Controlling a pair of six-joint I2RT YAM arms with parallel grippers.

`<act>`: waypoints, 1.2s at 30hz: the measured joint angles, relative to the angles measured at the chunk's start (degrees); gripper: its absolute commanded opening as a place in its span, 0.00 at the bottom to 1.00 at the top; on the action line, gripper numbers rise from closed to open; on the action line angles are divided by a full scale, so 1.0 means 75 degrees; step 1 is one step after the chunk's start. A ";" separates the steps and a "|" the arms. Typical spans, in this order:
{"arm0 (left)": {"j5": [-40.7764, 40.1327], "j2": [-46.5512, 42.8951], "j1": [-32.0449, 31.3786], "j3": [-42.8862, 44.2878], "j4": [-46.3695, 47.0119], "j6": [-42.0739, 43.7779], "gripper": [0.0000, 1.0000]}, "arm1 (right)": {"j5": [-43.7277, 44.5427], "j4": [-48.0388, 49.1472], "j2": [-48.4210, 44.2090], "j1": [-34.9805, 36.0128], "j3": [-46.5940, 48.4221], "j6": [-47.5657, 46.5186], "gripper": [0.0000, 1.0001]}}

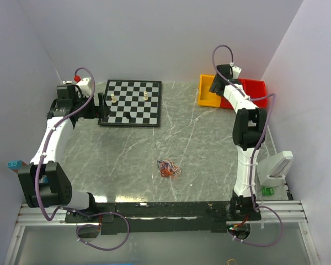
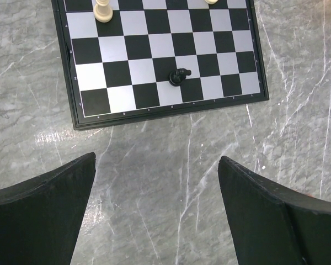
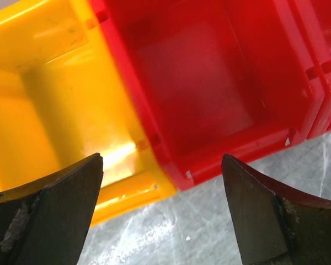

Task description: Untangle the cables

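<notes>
The desk (image 1: pixel 209 143) is a grey, marble-patterned slab with thin white veins. A black-and-white chessboard (image 1: pixel 131 103) lies flat toward its far left. At the far right a yellow bin (image 1: pixel 205 94) and a red bin (image 1: pixel 254 88) stand side by side, touching. The cables (image 1: pixel 169 168), a small tangled heap of orange-red, white and dark loops, lie near the middle, closer to the near edge, well apart from the board and the bins.

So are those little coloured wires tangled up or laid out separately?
Tangled: the cables lie in one small clump on the table, orange, white and dark loops crossing over each other.
</notes>
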 measured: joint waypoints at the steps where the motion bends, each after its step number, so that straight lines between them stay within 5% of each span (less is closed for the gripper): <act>1: 0.0000 0.0006 0.0000 0.0000 -0.0003 -0.0006 0.96 | -0.0067 -0.0070 0.0079 -0.0061 0.0122 0.0000 0.89; 11: -0.0041 0.0012 0.0015 0.0003 0.0000 -0.0050 0.97 | -0.0697 -0.1011 0.0752 -0.0242 0.1614 -0.0058 0.53; 14: -0.0093 0.0012 0.0015 0.0003 0.0000 -0.0052 0.97 | -0.0903 -0.1221 0.0775 -0.0233 0.1664 -0.0117 0.54; 19: -0.0137 0.0012 0.0032 0.0061 -0.0006 -0.0052 0.97 | -0.1160 -0.1865 0.1154 -0.0227 0.2253 -0.0166 0.74; 23: -0.0181 0.0006 0.0058 0.0131 0.0000 -0.0050 0.97 | -0.1218 -0.2174 0.1335 -0.0227 0.2343 -0.0172 0.76; 36: -0.0303 0.0000 0.0099 0.0131 0.0000 -0.0050 0.97 | -0.1413 -0.2448 0.1486 -0.0326 0.2579 -0.0207 0.52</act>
